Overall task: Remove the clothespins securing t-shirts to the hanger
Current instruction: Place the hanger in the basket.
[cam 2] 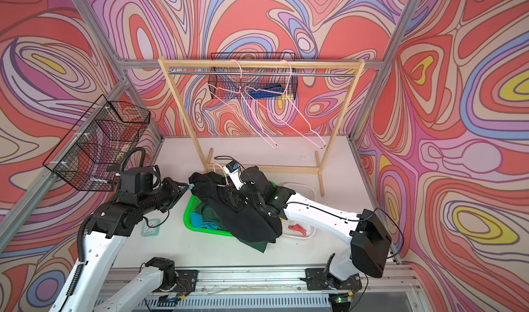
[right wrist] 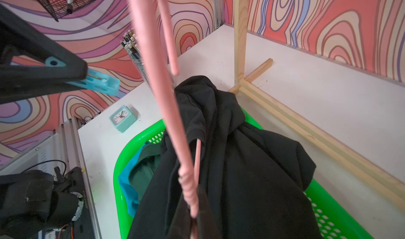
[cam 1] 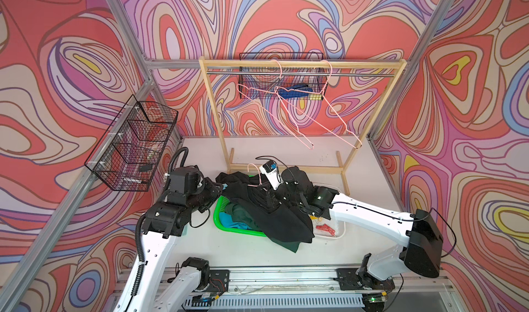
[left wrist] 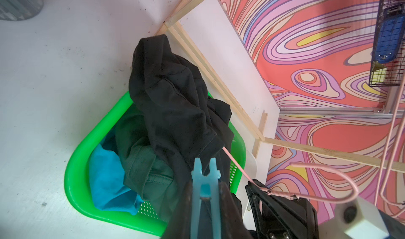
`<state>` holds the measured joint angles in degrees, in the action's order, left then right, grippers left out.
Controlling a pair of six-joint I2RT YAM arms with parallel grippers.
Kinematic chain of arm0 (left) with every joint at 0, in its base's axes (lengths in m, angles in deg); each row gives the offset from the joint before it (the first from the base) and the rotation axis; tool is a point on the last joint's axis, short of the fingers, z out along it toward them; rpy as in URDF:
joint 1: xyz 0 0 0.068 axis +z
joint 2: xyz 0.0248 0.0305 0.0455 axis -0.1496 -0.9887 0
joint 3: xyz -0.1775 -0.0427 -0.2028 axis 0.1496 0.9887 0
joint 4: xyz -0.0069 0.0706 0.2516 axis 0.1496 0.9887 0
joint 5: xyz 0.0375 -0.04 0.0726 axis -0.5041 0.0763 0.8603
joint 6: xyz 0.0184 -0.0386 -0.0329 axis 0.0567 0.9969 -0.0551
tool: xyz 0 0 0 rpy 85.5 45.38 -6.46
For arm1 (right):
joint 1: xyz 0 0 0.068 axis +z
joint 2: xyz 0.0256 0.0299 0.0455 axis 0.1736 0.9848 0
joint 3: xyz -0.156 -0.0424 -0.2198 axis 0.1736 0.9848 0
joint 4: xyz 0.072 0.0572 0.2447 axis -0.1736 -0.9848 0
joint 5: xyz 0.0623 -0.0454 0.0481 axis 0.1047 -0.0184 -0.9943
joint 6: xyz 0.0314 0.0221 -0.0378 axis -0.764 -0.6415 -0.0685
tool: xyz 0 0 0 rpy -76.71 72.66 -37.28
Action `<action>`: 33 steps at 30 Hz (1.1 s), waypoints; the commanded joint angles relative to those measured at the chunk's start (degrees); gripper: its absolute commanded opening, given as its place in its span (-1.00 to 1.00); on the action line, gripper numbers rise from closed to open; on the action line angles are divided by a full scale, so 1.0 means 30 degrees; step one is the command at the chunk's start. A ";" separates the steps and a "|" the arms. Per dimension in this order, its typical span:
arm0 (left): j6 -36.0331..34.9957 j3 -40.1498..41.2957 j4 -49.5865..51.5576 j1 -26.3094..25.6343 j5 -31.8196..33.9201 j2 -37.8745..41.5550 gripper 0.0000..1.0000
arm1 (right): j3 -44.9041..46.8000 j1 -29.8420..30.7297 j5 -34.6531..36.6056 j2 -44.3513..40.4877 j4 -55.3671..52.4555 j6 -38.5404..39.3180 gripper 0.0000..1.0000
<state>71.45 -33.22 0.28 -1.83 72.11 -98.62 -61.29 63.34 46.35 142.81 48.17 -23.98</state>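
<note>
Left wrist view: the left gripper (left wrist: 205,190) pinches a light blue clothespin (left wrist: 205,176), with one finger pressed against each side of the clip's handle end. The clip's mouth stands spread and points toward the black t-shirt (left wrist: 175,95). From this view you cannot tell whether clip and cloth touch. In the right wrist view the same clip (right wrist: 103,84) shows apart from both cloth and wire.

The right gripper (left wrist: 263,188) is clamped on the twisted neck of a pink wire hanger (left wrist: 328,167), fingers closed on the wire. The hanger's hook curves away above that grip.

The black t-shirt (cam 1: 274,216) hangs bunched from this hanger and drapes down over a green basket (cam 1: 243,234). Its lower part spills over the basket's rim onto the table (cam 1: 200,247). Inside the basket you see a dark green t-shirt (left wrist: 140,143) and a turquoise t-shirt (left wrist: 105,174), both crumpled, with the black cloth lying over them.

In both top views, red-pink clothespins (cam 1: 325,228) lie in a clear tray (cam 1: 342,229) just beside the basket, under the right arm.

A wooden rack (cam 1: 303,64) stands at the back of the table and carries two bare pink hangers (cam 1: 289,116) on its wooden top bar. A small mint clock (cam 2: 150,227) lies on the table near the left arm.
</note>
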 commanded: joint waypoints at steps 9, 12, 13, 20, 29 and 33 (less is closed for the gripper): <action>-0.0928 -0.0036 -0.0551 0.0080 -0.1155 -0.0484 -0.67 | -0.1424 -0.0261 0.0400 0.0322 -0.3606 -0.2731 -0.62; -0.1063 0.0184 -0.0672 0.0088 -0.1347 -0.0474 -0.67 | -0.1026 -0.0263 0.0381 -0.0573 -0.3489 -0.3055 -0.38; -0.1067 0.0266 -0.0748 0.0081 -0.1350 -0.0441 -0.67 | -0.0990 -0.0262 0.0463 -0.0788 -0.3551 -0.3068 -0.35; -0.1078 0.0486 -0.0992 0.0080 -0.1462 -0.0192 -0.66 | -0.0620 -0.0262 0.1563 -0.2407 -0.4570 -0.3333 -0.02; -0.0200 0.1263 -0.1627 0.0049 -0.2411 -0.0153 -0.63 | -0.0430 -0.0276 0.4788 -0.3865 -0.7519 -0.3364 0.33; 0.0218 0.1702 -0.2587 -0.0851 -0.2750 -0.0540 -0.66 | 0.0226 -0.0280 0.5865 -0.5173 -0.7944 -0.3463 0.37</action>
<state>70.56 -28.98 -4.36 -2.71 65.42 -99.60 -61.86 62.79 59.48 130.55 26.84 -34.19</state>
